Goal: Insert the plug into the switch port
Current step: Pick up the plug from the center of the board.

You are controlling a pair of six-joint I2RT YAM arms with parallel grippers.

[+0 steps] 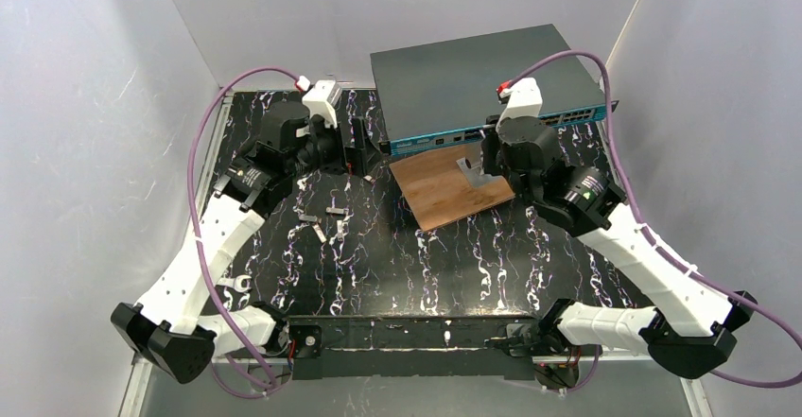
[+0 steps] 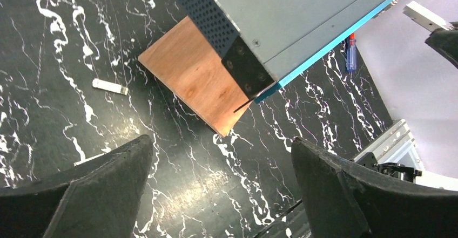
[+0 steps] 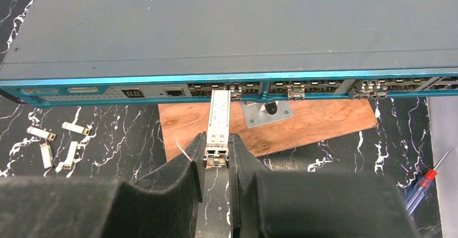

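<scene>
Right gripper [image 3: 217, 157] pinches the plug [image 3: 219, 120], a slim silver module, by its near end; the plug points to 12 o'clock, its far tip meeting the socket row on the teal front of the switch [image 3: 216, 27], how deep cannot be told; the switch sits at the 12 to 1 o'clock edge of the black marbled table [image 1: 473, 266], its front overlapping a wooden board [image 3: 324, 122] bearing a small metal bracket [image 3: 267, 112]; right arm [image 1: 643, 247] reaches in from 5 o'clock, wrist bent down over the board; loose modules [image 3: 54, 141] lie at the plug's 9 o'clock, a screwdriver [image 3: 424, 187] at 4 o'clock; left gripper [image 2: 220, 142], fingers spread wide and empty, hovers over the table off the switch's 9 o'clock corner.
</scene>
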